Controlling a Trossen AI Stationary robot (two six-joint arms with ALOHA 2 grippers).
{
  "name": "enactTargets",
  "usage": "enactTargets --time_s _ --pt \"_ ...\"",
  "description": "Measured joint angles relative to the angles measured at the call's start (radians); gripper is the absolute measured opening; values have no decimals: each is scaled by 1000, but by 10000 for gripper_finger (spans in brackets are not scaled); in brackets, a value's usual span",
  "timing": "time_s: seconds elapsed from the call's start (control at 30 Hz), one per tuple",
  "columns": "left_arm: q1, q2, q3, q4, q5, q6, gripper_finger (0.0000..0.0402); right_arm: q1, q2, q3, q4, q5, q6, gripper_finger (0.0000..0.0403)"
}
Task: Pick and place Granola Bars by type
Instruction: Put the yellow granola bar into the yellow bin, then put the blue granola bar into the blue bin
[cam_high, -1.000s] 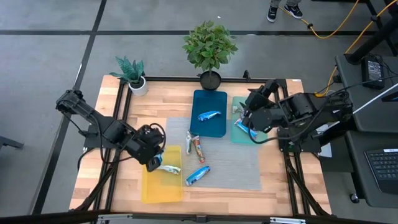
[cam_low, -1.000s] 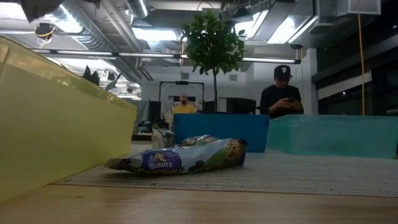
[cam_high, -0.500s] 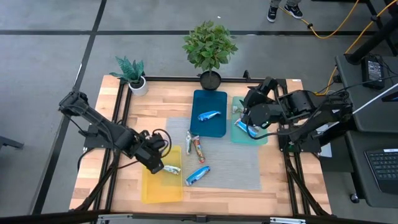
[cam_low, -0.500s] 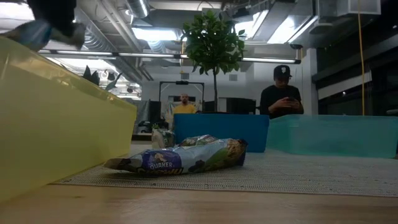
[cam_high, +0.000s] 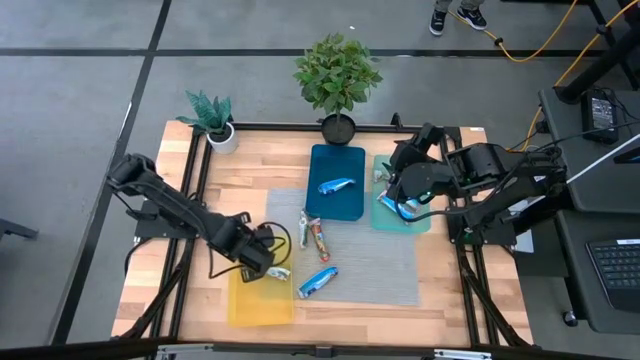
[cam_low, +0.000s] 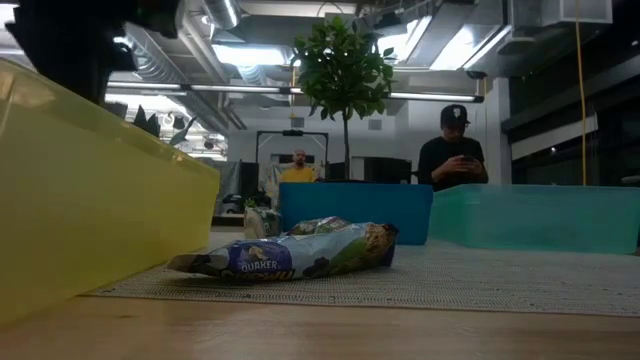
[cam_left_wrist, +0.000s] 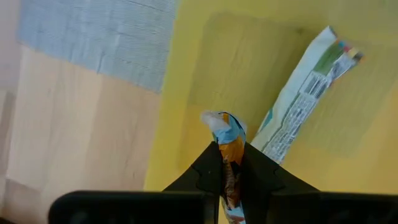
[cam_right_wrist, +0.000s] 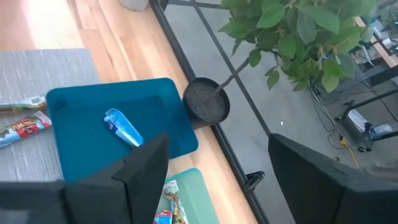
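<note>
My left gripper (cam_high: 262, 258) is over the yellow tray (cam_high: 245, 300), shut on a blue-and-orange granola bar (cam_left_wrist: 225, 134). A white-green bar (cam_left_wrist: 305, 93) lies flat in that tray, also seen in the high view (cam_high: 279, 272). A blue bar (cam_high: 317, 282) and two more bars (cam_high: 314, 236) lie on the grey mat; the blue bar is the nearest bar in the low view (cam_low: 290, 256). One blue bar (cam_high: 336, 185) lies in the blue tray (cam_high: 336, 160). My right gripper (cam_right_wrist: 230, 186) is open and empty above the teal tray (cam_high: 420, 222), which holds bars (cam_high: 392, 203). My left gripper pinches the blue-and-orange bar (cam_left_wrist: 229, 155) between its two fingers, which point down at the yellow tray. The bar runs along the fingers. Its crimped end (cam_left_wrist: 214, 118) sticks out past the fingertips toward the tray floor. Whether that end touches the tray I cannot tell.
Two potted plants (cam_high: 337, 80) (cam_high: 212, 118) stand at the table's far edge. A black frame rail (cam_high: 190, 200) runs along the table's left side. Two people (cam_low: 455, 150) stand in the room beyond the table.
My left gripper has gone down over the yellow tray, staying shut on its bar. In the low view the bar showed above the tray wall half a second ago and is now hidden behind it.
</note>
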Motion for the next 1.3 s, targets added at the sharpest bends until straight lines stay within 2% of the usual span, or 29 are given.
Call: enactTargets --time_s 0.33,0.43,0.6,0.87,1.1,1.3 --pt "39 102 0 50 40 222 28 0 1 0 28 -31 16 274" --pt "46 122 1 61 48 271 28 0 2 0 28 -71 25 274" --pt "56 142 1 65 49 306 39 0 13 -1 29 -136 24 274" --pt "76 144 1 79 62 338 75 0 68 -1 34 -174 13 274" --pt "72 127 53 58 75 349 135 0 148 -1 36 -305 -34 274" --pt "60 50 149 -51 -43 261 165 12 216 -1 45 -485 -142 274"
